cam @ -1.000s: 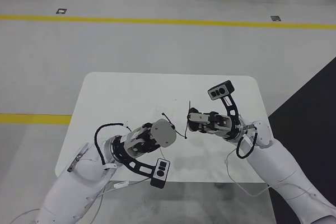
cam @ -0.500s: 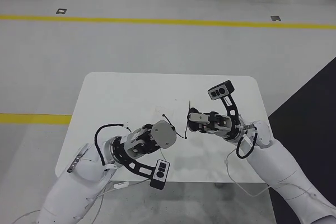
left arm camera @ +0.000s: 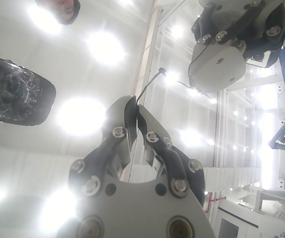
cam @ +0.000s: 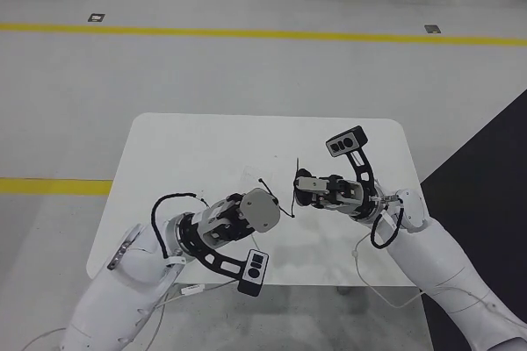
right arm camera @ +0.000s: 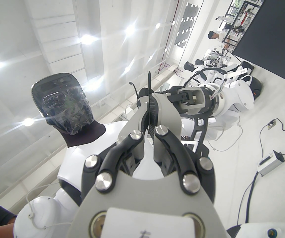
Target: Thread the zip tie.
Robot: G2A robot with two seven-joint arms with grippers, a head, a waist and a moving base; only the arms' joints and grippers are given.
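Top view sets the white tabletop (cam: 202, 145) beneath both arms. The two hands hang close together over its middle, tips turned toward one another. The left hand (cam: 269, 196) and the right hand (cam: 298, 186) are near but not touching.

Left wrist view has the left hand shut tight, its ribbed pads pinching the black zip tie (left arm camera: 148, 83). A short stalk of strap rises past its fingertips and ends in the small square head (left arm camera: 161, 70), free in the air and leaning toward the right hand.

Right wrist view has the right hand shut just as firmly on the strap's other end. The tail runs straight out between its pads along the line of the fingers, and the pointed tip (right arm camera: 149, 73) stands a little way beyond them. Whether the two held lengths join in a loop under the hands I cannot tell, though it looks like one tie gripped at both ends.

The next move turns on tip and head. From the right hand, the head lies off to its left and slightly farther out, clear of the tip. The tail's long axis seems to run past the head rather than into it. Threading would probably need the right hand to swing the tip across and line it up with the slot.
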